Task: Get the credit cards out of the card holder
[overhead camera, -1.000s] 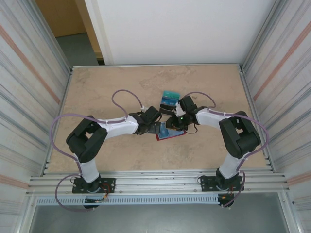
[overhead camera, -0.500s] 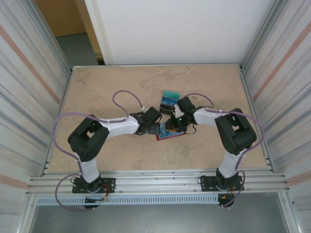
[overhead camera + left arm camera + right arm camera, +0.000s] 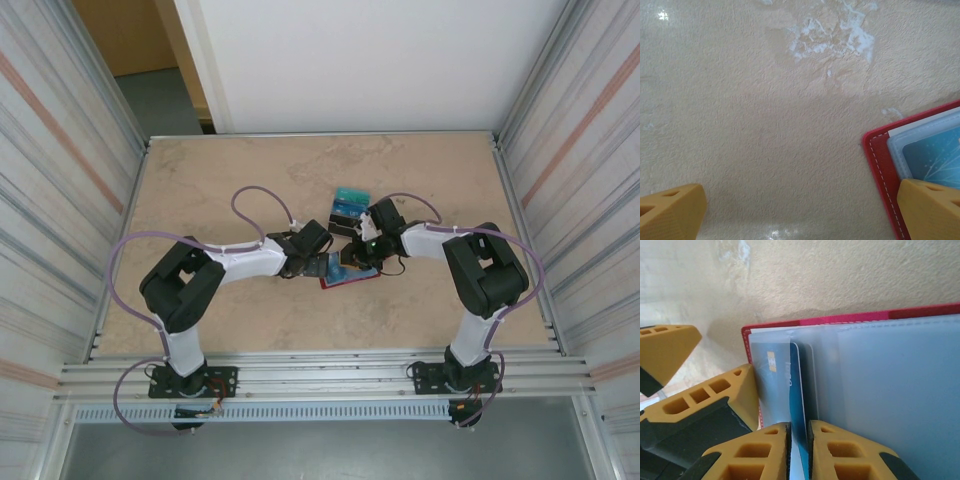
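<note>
The red card holder [image 3: 354, 279] lies open on the table between both arms. In the right wrist view its pale clear pockets [image 3: 880, 390] face me, and a blue credit card [image 3: 796, 375] with a gold chip stands partly out of one pocket. My right gripper [image 3: 798, 434] is closing on that card's edge. My left gripper [image 3: 800, 210] is open wide, and its right finger [image 3: 930, 210] rests on the card holder's corner [image 3: 881, 160], over a blue card [image 3: 935, 157] in a pocket. Two teal and blue credit cards [image 3: 347, 204] lie on the table just beyond.
The table is a beige textured surface [image 3: 220, 190] with striped walls on the left and right and a white wall at the back. The left gripper's yellow fingers [image 3: 715, 395] stand close beside my right gripper, at the holder's left edge.
The right gripper's jaws have narrowed onto the blue card's edge, and the right arm has shifted slightly left. The left arm and the card holder have stayed put.
</note>
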Robot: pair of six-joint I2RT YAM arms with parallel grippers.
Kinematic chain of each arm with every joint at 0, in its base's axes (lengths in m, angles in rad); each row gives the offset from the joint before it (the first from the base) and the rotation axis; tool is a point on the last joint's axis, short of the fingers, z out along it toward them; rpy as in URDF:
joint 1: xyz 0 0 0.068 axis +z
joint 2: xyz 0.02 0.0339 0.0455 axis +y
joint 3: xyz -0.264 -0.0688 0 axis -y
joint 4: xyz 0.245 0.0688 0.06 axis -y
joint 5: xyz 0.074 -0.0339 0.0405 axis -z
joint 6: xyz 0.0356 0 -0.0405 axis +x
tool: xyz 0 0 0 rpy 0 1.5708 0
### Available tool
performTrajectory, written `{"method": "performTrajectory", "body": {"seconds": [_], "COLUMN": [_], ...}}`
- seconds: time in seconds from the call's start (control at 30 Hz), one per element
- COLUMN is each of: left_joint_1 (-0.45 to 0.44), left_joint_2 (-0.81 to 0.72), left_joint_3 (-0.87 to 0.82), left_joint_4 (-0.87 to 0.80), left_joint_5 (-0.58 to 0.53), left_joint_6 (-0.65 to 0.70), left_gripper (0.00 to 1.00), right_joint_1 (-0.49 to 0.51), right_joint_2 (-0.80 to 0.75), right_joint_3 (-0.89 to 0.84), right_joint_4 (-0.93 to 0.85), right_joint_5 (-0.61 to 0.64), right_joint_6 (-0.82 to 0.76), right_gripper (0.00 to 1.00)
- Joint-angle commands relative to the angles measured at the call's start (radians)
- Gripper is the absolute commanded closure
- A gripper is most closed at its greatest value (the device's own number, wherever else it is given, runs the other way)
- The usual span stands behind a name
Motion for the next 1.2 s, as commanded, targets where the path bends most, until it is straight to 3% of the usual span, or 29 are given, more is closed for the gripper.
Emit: {"method": "performTrajectory", "body": {"seconds": [0.0,0.4,0.8,1.17], "left_joint_1": [0.000,0.001,0.000,0.002], "left_joint_2": [0.018,0.024,0.034,0.040], "left_joint_3": [0.001,0.007,0.010,0.014], "left_joint_4": [-0.043,-0.059,-0.071,-0.079], "left_joint_5": [-0.001,-0.009,-0.014,-0.016], "left_joint_6": [0.003,0.004,0.001,-0.001], "left_gripper": [0.01,0.01,0.01,0.01], "right_joint_1": [-0.006,-0.046,-0.079,-0.115], "right_joint_2": [0.011,0.010,0.010,0.010], "right_joint_3": [-0.025,-0.098,-0.135,-0.159], "right_joint_4": [0.096,0.264,0.314,0.327], "right_joint_5": [-0.100,-0.195,-0.218,-0.229], "right_joint_6": [0.048,0.135,0.150,0.147], "right_gripper": [0.82,0.86,0.92,0.91]}}
